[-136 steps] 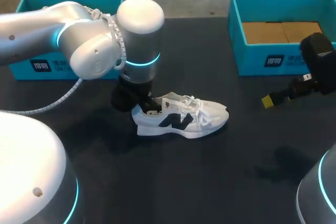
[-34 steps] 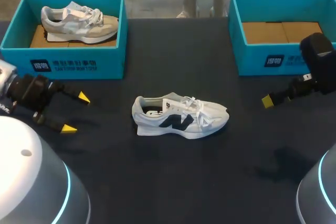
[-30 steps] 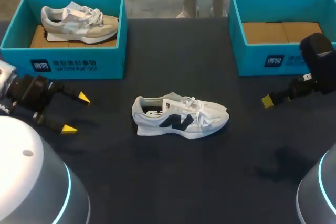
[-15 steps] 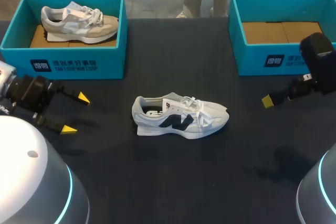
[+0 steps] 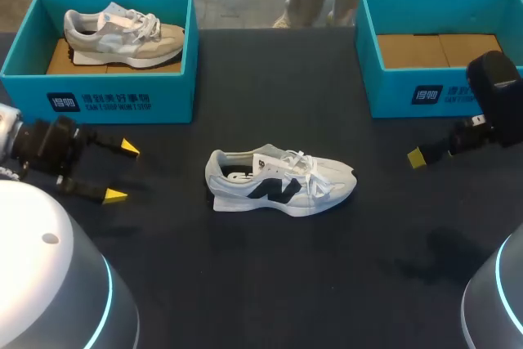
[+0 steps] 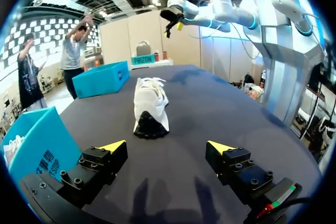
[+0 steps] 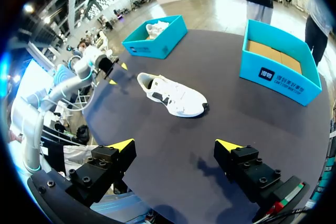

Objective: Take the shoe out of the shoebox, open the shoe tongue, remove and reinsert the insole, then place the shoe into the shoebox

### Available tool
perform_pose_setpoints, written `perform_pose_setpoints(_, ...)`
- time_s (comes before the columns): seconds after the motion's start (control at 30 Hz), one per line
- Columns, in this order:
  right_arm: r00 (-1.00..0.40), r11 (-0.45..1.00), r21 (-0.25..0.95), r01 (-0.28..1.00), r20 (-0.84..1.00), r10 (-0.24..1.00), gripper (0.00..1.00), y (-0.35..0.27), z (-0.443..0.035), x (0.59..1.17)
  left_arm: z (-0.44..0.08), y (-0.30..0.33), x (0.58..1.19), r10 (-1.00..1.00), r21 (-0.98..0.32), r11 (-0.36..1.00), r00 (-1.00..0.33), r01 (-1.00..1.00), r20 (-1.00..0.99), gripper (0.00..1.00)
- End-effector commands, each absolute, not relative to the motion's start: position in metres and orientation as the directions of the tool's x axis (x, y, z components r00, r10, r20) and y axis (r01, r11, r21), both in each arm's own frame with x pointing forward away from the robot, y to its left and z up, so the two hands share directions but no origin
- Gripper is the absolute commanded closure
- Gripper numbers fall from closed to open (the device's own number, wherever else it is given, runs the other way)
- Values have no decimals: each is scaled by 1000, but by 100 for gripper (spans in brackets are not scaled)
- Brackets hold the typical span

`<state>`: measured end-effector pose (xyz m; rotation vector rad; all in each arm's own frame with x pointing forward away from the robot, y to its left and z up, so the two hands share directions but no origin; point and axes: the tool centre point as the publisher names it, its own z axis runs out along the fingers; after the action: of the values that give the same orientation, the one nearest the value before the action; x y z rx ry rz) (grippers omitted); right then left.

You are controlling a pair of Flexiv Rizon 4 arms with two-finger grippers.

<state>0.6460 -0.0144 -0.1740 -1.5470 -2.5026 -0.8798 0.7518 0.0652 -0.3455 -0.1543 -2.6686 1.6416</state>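
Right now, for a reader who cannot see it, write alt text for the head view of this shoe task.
A white shoe stands alone in the middle of a dark table. The left shoebox, at the back, holds a second shoe; the right shoebox holds none. The left gripper, open, and the right gripper sit at the sides, touching nothing.

The white shoe sits heel-first ahead of the left jaws, which stand wide apart.

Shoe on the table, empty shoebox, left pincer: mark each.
shoe [image 5: 278, 190]: head view, side panel with the dark logo.
empty shoebox [image 5: 433, 96]: head view, front wall.
left pincer [image 5: 122, 172]: head view, midway between its yellow tips.
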Motion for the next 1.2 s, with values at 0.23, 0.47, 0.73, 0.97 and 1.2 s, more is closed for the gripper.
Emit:
perform_pose_setpoints(0.23, -490, 327, 433, 840, 345, 800, 0, -15, -175, 644, -378, 56, 772, 18, -903, 429, -999, 34, -29, 0)
perform_pose_setpoints(0.47, -490, 327, 433, 840, 345, 800, 0, -15, -175, 644, -391, 57, 778, -2, -899, 437, -1000, 6, -8, 0)
perform_pose_setpoints(0.73, -490, 327, 433, 840, 345, 800, 0, -15, -175, 644, -391, 57, 778, -2, -899, 437, -1000, 6, -8, 0)
perform_pose_setpoints(0.97, -490, 327, 433, 840, 345, 800, 0, -15, -175, 644, -391, 57, 778, -2, -899, 437, -1000, 6, -8, 0)
perform_pose_setpoints(1.2, -490, 327, 433, 840, 345, 800, 0, -15, -175, 644, -395, 49, 780, -10, -898, 439, -1000, -8, 4, 0)
